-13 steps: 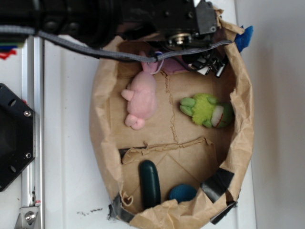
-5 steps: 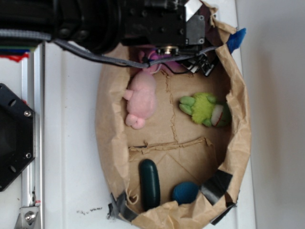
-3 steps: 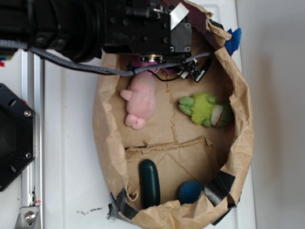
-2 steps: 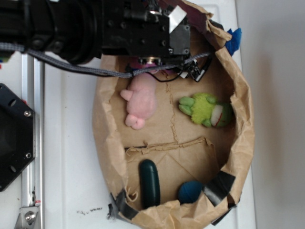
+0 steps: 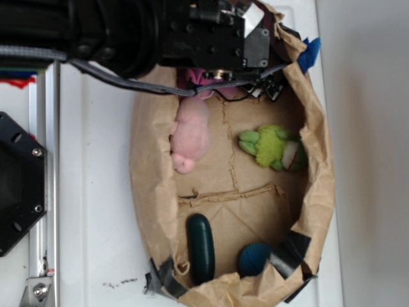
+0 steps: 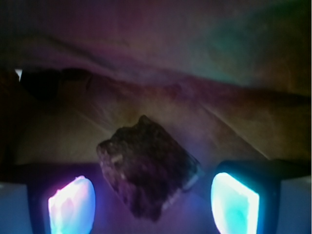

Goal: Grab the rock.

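The rock [image 6: 146,168] lies on the brown paper bag [image 5: 150,192] floor, squarely between the spread fingers [image 6: 71,204] of the gripper [image 6: 153,202] — its long axis running diagonally across the gap, neither pad touching, the bag's far wall just beyond.
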Robot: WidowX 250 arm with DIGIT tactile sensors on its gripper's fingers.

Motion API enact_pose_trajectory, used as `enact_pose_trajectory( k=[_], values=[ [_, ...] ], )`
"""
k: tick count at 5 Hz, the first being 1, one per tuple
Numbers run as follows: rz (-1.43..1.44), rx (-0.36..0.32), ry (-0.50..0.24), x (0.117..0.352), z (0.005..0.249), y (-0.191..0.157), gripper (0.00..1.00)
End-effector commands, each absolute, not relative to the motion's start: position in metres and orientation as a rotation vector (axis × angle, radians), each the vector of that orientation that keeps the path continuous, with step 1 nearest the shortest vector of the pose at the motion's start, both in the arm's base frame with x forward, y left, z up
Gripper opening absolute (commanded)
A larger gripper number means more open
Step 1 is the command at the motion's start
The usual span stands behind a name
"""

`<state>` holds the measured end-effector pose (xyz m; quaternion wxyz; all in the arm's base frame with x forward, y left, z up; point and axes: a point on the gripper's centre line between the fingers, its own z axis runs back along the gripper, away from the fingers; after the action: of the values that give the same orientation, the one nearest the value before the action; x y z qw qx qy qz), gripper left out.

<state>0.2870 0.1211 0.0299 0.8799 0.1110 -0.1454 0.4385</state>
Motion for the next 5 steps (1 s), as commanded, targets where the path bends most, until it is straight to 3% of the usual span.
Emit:
enact_pose_trajectory(
  k=[1, 2, 5],
  values=[
    [0.933, 0.243, -0.353, 0.317, 0.038, 0.152, 1.00],
    [0.925, 0.234, -0.359, 0.318, 0.036, 0.150, 0.00],
    [0.895, 0.213, -0.398, 0.313, 0.051, 0.145, 0.00]
  ],
)
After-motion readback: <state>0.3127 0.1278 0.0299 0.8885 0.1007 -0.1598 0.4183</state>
